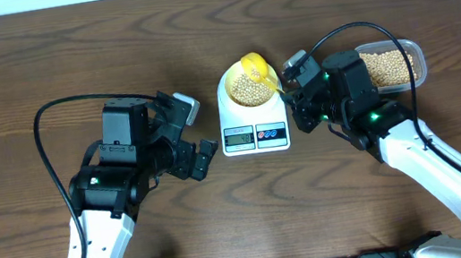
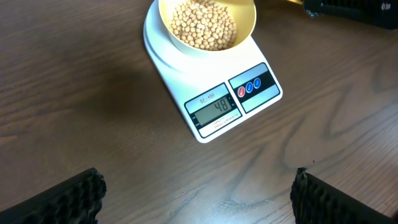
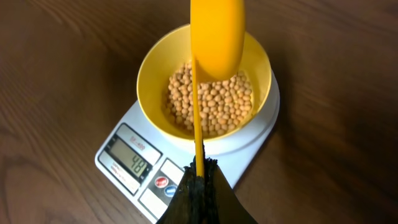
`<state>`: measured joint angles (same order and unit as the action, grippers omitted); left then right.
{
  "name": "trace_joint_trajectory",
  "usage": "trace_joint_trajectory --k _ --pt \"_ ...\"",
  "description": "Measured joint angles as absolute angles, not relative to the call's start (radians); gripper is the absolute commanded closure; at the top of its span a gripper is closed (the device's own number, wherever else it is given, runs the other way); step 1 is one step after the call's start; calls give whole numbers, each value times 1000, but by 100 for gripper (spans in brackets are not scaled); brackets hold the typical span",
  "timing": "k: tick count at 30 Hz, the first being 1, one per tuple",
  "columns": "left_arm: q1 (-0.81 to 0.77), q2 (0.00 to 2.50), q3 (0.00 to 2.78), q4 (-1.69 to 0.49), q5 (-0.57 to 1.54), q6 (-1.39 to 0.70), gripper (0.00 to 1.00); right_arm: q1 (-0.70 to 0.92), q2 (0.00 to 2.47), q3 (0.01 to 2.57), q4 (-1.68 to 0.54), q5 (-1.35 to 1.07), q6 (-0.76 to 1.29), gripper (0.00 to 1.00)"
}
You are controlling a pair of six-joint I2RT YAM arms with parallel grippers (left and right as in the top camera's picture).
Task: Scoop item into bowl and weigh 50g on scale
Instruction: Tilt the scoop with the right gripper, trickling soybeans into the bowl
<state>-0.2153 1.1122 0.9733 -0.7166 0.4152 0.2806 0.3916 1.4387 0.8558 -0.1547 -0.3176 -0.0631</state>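
Observation:
The white scale (image 1: 254,130) (image 2: 214,102) (image 3: 140,168) stands mid-table, its display reading 48. On it sits the pale yellow bowl (image 1: 227,93) (image 2: 245,28) (image 3: 149,78), holding a heap of beige beans (image 1: 248,90) (image 2: 204,25) (image 3: 211,102). My right gripper (image 1: 291,95) (image 3: 200,168) is shut on the thin handle of a bright yellow scoop (image 1: 257,69) (image 3: 216,34), whose head hangs turned over above the bowl. My left gripper (image 1: 195,134) (image 2: 198,196) stands open over bare wood just left of the scale, with nothing between its fingers.
A clear plastic tub (image 1: 395,66) with more beans stands right of the scale, behind my right arm. The dark wooden table (image 1: 40,56) stretches to the left and back. Black cables loop over both arms.

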Motion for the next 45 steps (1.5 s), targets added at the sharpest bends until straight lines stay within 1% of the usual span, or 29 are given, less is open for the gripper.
trace_joint_trajectory --k 5,14,22,39,45 --pt "-215 1112 973 -717 415 281 2 405 1439 856 -200 -316 -132 99" --pt "-215 1112 973 -717 415 281 2 409 1439 856 -134 -316 -99 99" --pt "-215 1112 973 -717 415 281 2 409 1439 856 -153 -271 -167 99" --pt "-215 1112 973 -717 415 281 2 410 1439 856 -157 -270 -166 99" --pt "-215 1112 973 -717 415 281 2 410 1439 856 -155 -241 -194 99"
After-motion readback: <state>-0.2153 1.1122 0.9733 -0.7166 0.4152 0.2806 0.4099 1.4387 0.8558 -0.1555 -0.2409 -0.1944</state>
